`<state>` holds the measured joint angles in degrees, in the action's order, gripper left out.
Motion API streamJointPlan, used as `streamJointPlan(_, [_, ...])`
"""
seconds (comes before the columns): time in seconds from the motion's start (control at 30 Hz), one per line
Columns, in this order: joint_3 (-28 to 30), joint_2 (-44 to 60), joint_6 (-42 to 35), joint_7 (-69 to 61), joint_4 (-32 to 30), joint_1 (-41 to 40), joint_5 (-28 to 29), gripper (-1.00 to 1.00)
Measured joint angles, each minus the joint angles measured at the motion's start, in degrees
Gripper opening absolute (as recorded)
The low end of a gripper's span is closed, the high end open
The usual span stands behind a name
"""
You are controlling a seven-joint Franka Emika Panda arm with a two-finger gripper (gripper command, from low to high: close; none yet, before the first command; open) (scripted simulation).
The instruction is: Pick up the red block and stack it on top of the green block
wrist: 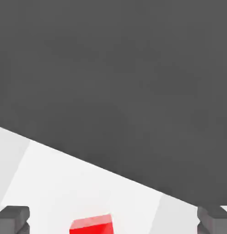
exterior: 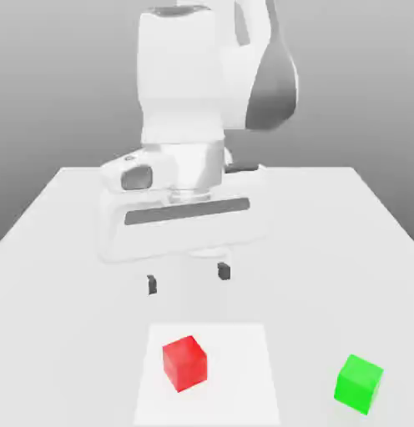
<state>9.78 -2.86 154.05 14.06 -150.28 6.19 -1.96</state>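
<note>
The red block [exterior: 185, 364] sits on the white square [exterior: 241, 394], near the table's front edge. It looks light, hard and maybe slippery. Pinch two flat sides. The gripper [exterior: 189, 278] is wide apart.

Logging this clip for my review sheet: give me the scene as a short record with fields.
arm: one Franka Panda
gripper: open, empty, above the table
red block: on the white square, toward its left side in the exterior view
green block: on the table, off the square, at the exterior view's right
blocks: apart, not stacked
task state: red block not yet picked up
</note>
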Motion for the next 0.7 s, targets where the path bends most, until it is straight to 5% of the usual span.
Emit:
streamJointPlan(0.27, [-3.4,16.6,11.6,-8.0,-1.7,-3.2,-3.9,0.00])
streamJointPlan(0.3, [-4.5,18.6,13.3,-8.4,-1.4,-4.1,-4.3,-1.00])
streamJointPlan(0.53, [-4.8,19.1,13.7,-8.5,-1.4,-4.4,-4.4,-1.00])
streamJointPlan(0.7, [-2.8,10.2,6.3,-5.7,-2.7,-3.2,-0.6,-1.00])
